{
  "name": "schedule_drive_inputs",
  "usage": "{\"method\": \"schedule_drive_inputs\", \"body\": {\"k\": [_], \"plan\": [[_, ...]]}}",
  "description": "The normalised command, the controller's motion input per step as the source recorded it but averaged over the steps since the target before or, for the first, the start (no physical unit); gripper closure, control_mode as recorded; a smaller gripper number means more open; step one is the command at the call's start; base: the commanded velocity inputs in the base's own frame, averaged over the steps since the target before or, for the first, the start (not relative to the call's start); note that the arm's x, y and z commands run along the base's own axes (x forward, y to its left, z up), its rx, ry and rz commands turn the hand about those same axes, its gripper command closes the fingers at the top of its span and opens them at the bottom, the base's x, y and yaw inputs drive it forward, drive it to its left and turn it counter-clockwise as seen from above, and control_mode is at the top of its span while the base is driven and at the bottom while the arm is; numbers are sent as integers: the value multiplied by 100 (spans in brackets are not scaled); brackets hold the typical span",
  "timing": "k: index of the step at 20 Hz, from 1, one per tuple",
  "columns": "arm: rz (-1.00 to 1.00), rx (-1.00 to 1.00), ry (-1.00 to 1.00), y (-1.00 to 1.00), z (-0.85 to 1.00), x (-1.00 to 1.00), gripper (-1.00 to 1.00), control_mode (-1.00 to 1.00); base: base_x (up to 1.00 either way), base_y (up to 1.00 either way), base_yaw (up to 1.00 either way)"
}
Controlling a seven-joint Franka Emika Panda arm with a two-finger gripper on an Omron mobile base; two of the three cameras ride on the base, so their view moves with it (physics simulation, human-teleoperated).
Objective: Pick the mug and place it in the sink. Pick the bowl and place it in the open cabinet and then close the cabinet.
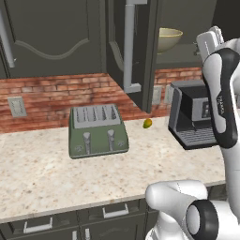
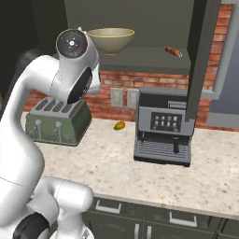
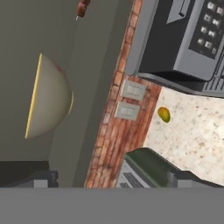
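Observation:
The cream bowl [image 1: 168,40] [image 2: 111,39] stands upright on the shelf inside the open cabinet [image 2: 140,58]. In the hand view the bowl [image 3: 48,103] appears on its side, ahead and left of my gripper [image 3: 116,180]. The gripper is open, its dark fingertips [image 3: 41,179] wide apart with nothing between them, and it is clear of the bowl. The cabinet door [image 1: 133,51] [image 2: 200,60] is swung out over the counter, and its silver bar handle [image 1: 129,42] faces outward. The mug and the sink are out of view.
A green toaster [image 1: 97,131] [image 2: 58,120] and a grey coffee machine [image 1: 192,117] [image 2: 163,130] stand on the speckled counter [image 1: 42,173]. A small yellow-green fruit [image 1: 147,123] [image 3: 164,114] lies between them. A small brown item [image 2: 172,51] rests on the shelf right of the bowl.

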Motion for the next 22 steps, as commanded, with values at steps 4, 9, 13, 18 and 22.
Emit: {"method": "schedule_drive_inputs", "body": {"k": [4, 9, 13, 18, 22], "plan": [[-4, 0, 4, -6, -10, -16, -100, -100, 0, 0, 0], [-1, 0, 1, -20, -1, -24, -100, -100, 0, 0, 0], [0, 0, -1, -29, 0, -32, -100, -100, 0, 0, 0], [0, 0, -2, -25, 0, -60, -100, -100, 0, 0, 0], [0, 2, -9, -21, 0, -72, -100, -100, 0, 0, 0]]}}
